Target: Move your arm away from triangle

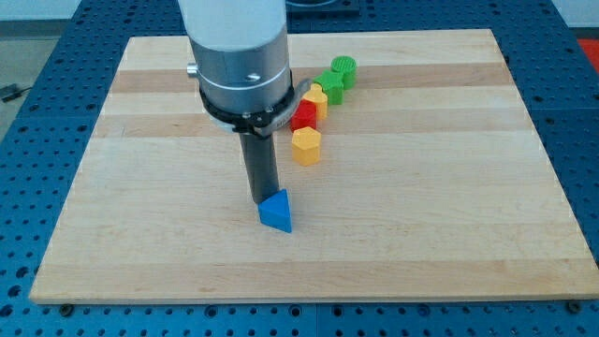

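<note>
A blue triangle block (277,212) lies on the wooden board (421,206), a little left of the board's middle and toward the view's bottom. My tip (261,199) stands right at the triangle's upper left edge, touching it or nearly so. The dark rod rises from there to the large grey arm body (239,56) at the view's top.
A diagonal row of blocks runs up to the right of the rod: a yellow hexagonal block (306,146), a red block (304,114), a yellow block (315,98), a green block (330,82) and a green cylinder (343,68). A blue perforated table surrounds the board.
</note>
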